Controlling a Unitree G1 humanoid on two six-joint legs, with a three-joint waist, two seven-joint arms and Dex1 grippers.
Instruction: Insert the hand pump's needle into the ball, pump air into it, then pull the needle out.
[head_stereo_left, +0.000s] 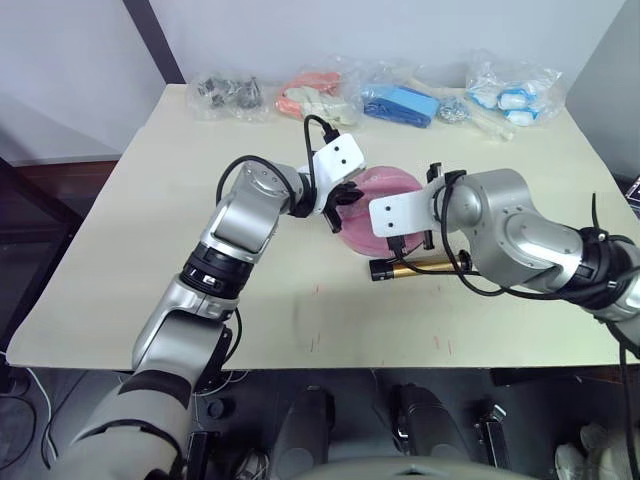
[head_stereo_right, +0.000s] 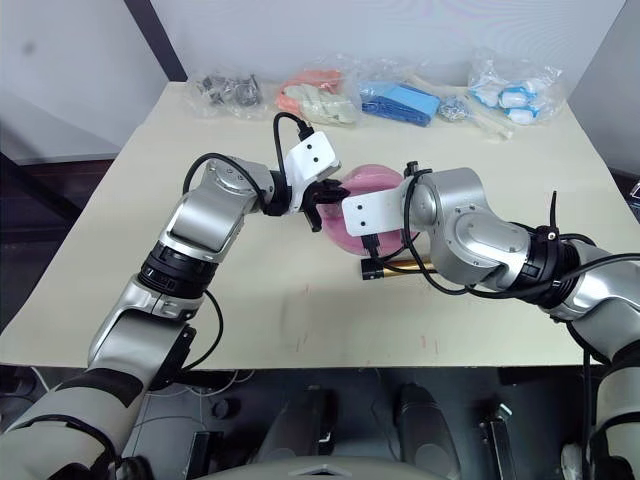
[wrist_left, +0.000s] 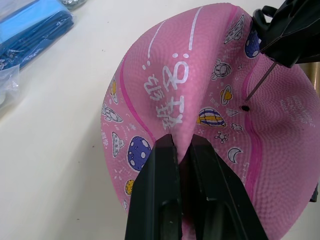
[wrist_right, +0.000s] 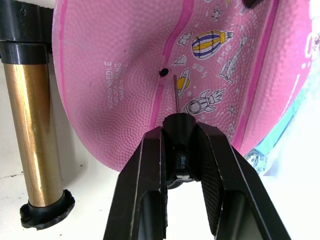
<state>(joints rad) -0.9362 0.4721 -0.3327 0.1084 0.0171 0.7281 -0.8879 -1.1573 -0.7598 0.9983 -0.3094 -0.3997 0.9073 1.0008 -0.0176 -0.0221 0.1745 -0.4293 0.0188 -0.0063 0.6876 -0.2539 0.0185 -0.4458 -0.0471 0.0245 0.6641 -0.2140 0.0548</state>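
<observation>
The pink ball (wrist_left: 165, 85), dented and saggy, lies at mid-table. My left gripper (wrist_left: 182, 142) is shut, pinching a raised fold of its rubber. My right gripper (wrist_right: 180, 130) is shut on the black fitting of the needle (wrist_right: 176, 95). The needle's tip hovers just short of the black valve dot (wrist_right: 162, 72) and is not inserted. The same needle (wrist_left: 260, 82) shows from the left wrist, pointing at the valve dot (wrist_left: 245, 107). The gold-bronze hand pump (head_stereo_left: 415, 268) lies on the table beside the ball, under my right wrist. Its hose is mostly hidden.
Several plastic bags line the table's far edge: grey metal parts (head_stereo_left: 228, 93), pink-orange items (head_stereo_left: 315, 95), blue items (head_stereo_left: 400, 103) and white-blue items (head_stereo_left: 512, 95). The beige table (head_stereo_left: 150, 260) has bare surface on the left and in front.
</observation>
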